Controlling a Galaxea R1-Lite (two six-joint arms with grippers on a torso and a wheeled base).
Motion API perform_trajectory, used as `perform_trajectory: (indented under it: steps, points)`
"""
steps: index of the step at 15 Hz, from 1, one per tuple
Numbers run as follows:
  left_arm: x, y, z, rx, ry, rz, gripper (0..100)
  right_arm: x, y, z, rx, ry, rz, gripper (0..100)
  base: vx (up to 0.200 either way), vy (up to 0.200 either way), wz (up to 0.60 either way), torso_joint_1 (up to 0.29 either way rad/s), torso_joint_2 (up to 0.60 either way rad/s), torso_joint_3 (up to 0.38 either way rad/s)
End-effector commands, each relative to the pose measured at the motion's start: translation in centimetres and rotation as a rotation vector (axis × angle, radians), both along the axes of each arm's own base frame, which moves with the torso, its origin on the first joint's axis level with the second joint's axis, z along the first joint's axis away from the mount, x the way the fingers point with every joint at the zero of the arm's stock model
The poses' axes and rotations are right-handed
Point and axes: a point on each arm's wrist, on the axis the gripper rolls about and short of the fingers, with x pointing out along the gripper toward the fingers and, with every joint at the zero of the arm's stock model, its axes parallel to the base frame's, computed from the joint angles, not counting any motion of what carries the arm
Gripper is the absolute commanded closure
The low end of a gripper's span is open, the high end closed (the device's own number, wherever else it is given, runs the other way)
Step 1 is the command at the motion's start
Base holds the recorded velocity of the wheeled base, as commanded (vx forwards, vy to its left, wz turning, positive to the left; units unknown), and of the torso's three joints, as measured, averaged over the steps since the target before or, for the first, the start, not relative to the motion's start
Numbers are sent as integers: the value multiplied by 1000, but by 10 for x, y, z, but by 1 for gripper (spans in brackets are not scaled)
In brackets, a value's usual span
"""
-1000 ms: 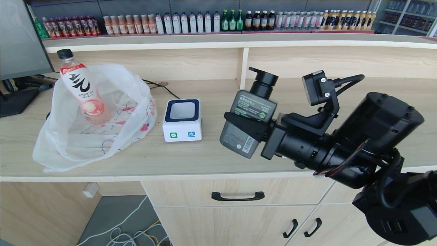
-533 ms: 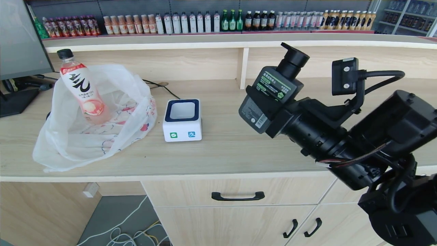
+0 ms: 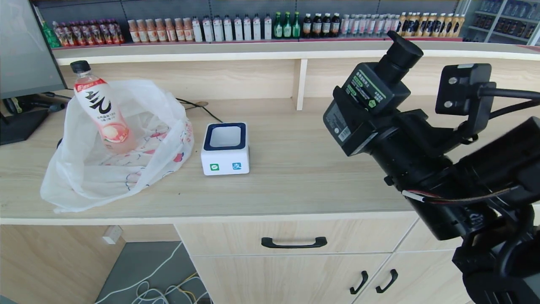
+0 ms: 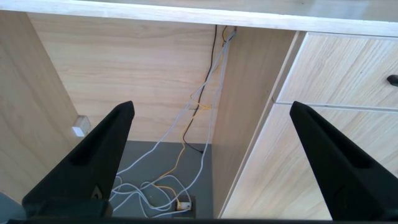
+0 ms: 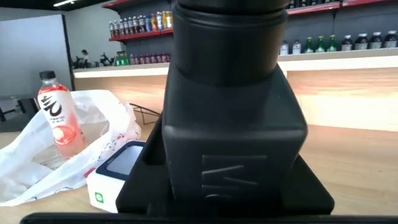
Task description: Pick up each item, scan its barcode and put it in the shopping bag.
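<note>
- On the wooden surface [image 3: 291, 185], toward the robot's left, a white see-through shopping bag [image 3: 162, 126] lies slumped with its mouth open.
- Inside the bag a pink drink bottle [image 3: 105, 116] with a black cap leans at a tilt, its neck and cap rising above the bag's rim. Whether anything else is in the bag cannot be told.
- Just beside the bag, on its right, sits the scanner [image 3: 225, 148], a white box with a dark blue frame around its top window.
- The right gripper [image 3: 356, 116] is clamped on a dark square bottle [image 3: 367, 88], holding it in the air above the right part of the surface, well apart from the scanner.
- The dark bottle is tilted, its black cap pointing up and away, and a barcode sticker shows on its lower side.
- The left gripper [image 4: 210, 109] hangs below the surface in front of the cabinet, its fingers spread wide with nothing between them; cables [image 4: 168, 186] lie on the floor beyond.
</note>
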Motion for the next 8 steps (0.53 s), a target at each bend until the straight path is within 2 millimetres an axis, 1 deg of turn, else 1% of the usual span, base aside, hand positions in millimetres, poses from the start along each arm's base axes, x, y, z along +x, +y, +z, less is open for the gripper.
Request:
perform_trajectory:
  steps: [1, 8]
  points:
    - [0, 0, 0, 0, -1, 1, 0, -7, -7, 7, 17, -13, -38, 100, 0, 0, 0, 0, 0, 0]
    - [0, 0, 0, 0, -1, 1, 0, -4, -7, -2, 30, 46, -128, 100, 0, 0, 0, 0, 0, 0]
